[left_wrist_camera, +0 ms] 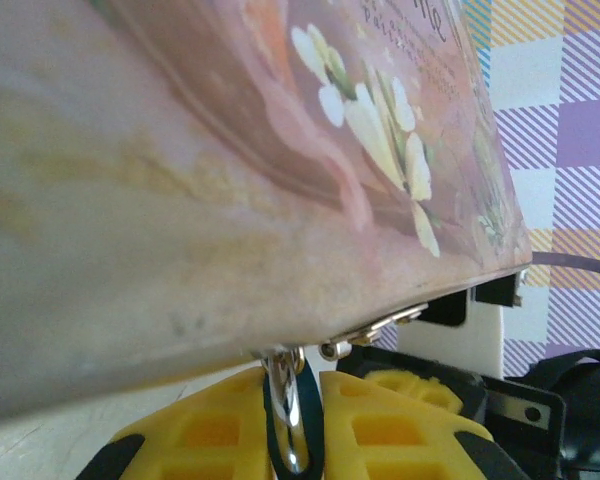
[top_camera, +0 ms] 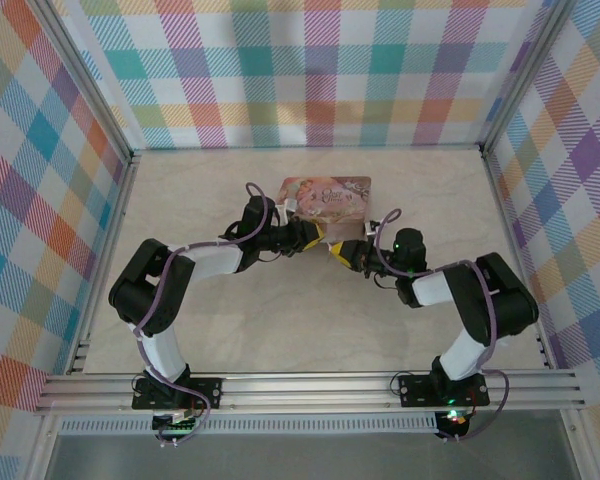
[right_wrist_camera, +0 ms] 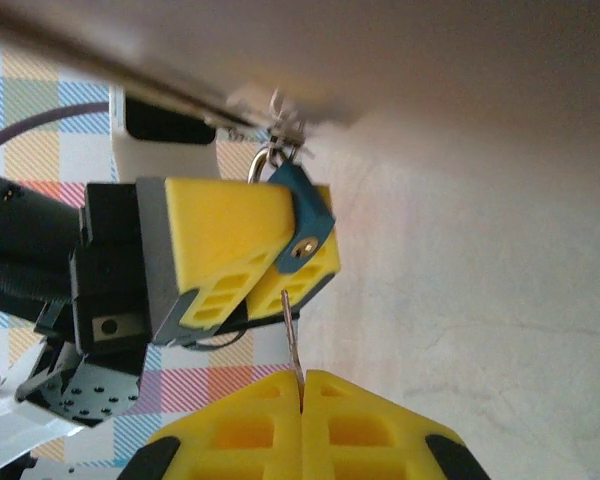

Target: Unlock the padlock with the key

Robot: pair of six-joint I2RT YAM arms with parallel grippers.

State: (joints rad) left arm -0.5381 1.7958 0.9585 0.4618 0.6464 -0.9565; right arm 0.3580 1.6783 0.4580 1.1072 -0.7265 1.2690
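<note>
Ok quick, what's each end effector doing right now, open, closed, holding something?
Left end effector: closed on the padlock.
Right end effector: closed on the key.

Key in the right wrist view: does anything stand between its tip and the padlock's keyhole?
Nothing visible does. The key, pinched in the right pincer, points up at the keyhole of the padlock across a small open gap. The left pincer grips the padlock by its sides, leaving the keyhole face uncovered.
</note>
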